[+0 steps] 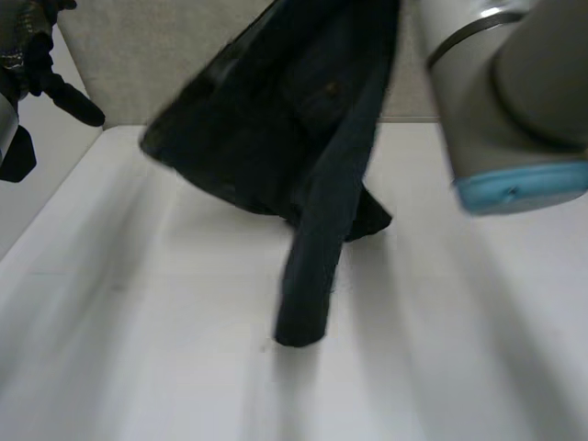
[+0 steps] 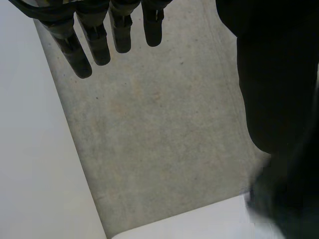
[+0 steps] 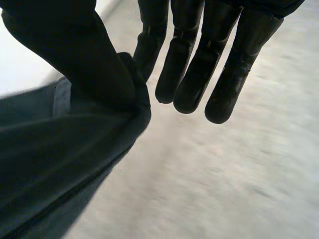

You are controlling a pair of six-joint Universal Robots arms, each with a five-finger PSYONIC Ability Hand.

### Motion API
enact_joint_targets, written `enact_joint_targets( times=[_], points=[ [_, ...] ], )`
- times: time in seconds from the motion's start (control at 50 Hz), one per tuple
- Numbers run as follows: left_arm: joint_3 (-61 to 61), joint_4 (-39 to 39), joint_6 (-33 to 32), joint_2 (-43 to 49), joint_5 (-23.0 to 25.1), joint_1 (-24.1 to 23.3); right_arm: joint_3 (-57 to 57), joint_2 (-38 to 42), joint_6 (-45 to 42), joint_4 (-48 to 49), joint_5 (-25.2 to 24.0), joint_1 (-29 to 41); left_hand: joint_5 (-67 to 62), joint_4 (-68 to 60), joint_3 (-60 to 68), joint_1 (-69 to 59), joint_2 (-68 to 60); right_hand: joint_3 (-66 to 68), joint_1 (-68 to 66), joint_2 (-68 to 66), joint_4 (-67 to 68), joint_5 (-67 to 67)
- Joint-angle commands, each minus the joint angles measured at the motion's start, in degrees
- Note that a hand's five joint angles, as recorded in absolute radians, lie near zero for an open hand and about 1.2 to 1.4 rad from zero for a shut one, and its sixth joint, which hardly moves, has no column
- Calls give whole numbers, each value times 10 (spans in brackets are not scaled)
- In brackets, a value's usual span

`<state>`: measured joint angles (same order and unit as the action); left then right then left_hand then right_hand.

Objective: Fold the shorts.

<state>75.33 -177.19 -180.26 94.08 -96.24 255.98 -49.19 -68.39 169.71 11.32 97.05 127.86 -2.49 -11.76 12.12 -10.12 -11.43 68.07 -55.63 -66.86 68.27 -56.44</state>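
The dark shorts (image 1: 303, 119) hang in the air above the white table (image 1: 138, 331), with one leg dangling down to just over its middle. In the right wrist view my right hand (image 3: 214, 59) has its fingers straight, and a bunched edge of the shorts (image 3: 60, 149) is pinched between the thumb and the nearest finger. My left hand (image 1: 37, 69) is up at the far left, apart from the cloth. In its own wrist view the left hand (image 2: 94, 35) has straight fingers with nothing in them, and the shorts (image 2: 279, 74) hang off to one side.
My right arm (image 1: 505, 92), grey with a light-blue cap, reaches in high over the table's right side. A beige partition wall (image 1: 138, 55) stands along the table's far edge.
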Motion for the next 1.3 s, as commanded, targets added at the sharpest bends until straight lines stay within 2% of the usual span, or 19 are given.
enact_joint_targets(
  times=[0.02, 0.18, 0.34, 0.38, 0.46, 0.58, 0.64, 0.68, 0.7, 0.72, 0.76, 0.84, 0.94, 1.0, 1.02, 1.04, 1.08, 1.18, 1.3],
  points=[
    [1, 0, 0, 2, 1, -5, -77, -17, -37, -37, 67, -129, 19, 12, -16, -4, 9, 119, -244, -131, 117, -136],
    [11, 0, -3, 14, 1, -14, -274, 16, -45, -70, 53, -257, 21, 14, -17, -3, 10, 119, -244, -131, 117, -136],
    [19, 7, -5, 67, 0, -59, -397, 34, -47, -72, -6, -315, 18, 10, -14, -6, 7, 115, -239, -127, 113, -131],
    [19, 10, -5, 75, -1, -72, -411, 30, -49, -72, -22, -317, 18, 10, -14, -6, 7, 36, -161, -48, 34, -52],
    [24, 25, -6, 90, -1, -112, -425, 16, -59, -74, -62, -319, 11, 4, -7, -13, 0, -392, 267, 380, -394, 376],
    [27, 51, -5, 109, 0, -191, -441, -38, -113, -84, -99, -323, 6, -1, -2, -18, -5, -568, 444, 556, -570, 552],
    [27, 48, -5, 129, -7, -232, -450, -69, -167, -82, -118, -328, 6, -1, -2, -18, -5, -558, 434, 546, -560, 542],
    [27, 48, -5, 138, -7, -246, -457, -81, -195, -81, -135, -328, 6, -1, -2, -18, -5, -548, 424, 536, -550, 532],
    [27, 48, -4, 143, -7, -250, -466, -89, -228, -83, -162, -329, 6, -1, -2, -18, -5, -536, 412, 524, -538, 520],
    [27, 49, -4, 152, -8, -257, -466, -89, -228, -83, -163, -329, 6, -1, -2, -18, -5, -536, 412, 524, -538, 520],
    [30, 49, -5, 167, -9, -263, -478, -90, -292, -90, -234, -328, 6, -1, -2, -18, -5, -508, 383, 495, -510, 491],
    [45, 49, -5, 176, -8, -265, -475, -89, -316, -109, -292, -320, -6, -13, 10, -30, -16, -501, 376, 489, -503, 485],
    [66, 42, -4, 181, -5, -289, -442, -26, -276, -93, -301, -307, -53, -60, 57, -76, -63, -439, 314, 427, -441, 422],
    [73, 35, -4, 192, -6, -314, -407, 29, -260, -60, -291, -287, -58, -65, 62, -82, -69, -336, 212, 324, -338, 320],
    [73, 33, -4, 196, -6, -319, -399, 38, -260, -53, -288, -285, -58, -65, 62, -82, -69, -293, 168, 281, -295, 276],
    [74, 31, -4, 204, -6, -332, -385, 53, -259, -40, -281, -283, -58, -65, 62, -82, -69, -176, 51, 164, -178, 159],
    [74, 31, -4, 211, -7, -342, -372, 64, -260, -34, -274, -282, -56, -64, 60, -80, -67, -71, -54, 59, -73, 54],
    [74, 31, -4, 226, -10, -368, -328, 99, -255, -30, -282, -282, -53, -60, 57, -77, -64, 29, -153, -41, 27, -45],
    [76, 33, -4, 232, -10, -373, -196, 201, -251, -43, -288, -281, -45, -52, 48, -68, -55, 88, -212, -100, 86, -104]
  ],
)
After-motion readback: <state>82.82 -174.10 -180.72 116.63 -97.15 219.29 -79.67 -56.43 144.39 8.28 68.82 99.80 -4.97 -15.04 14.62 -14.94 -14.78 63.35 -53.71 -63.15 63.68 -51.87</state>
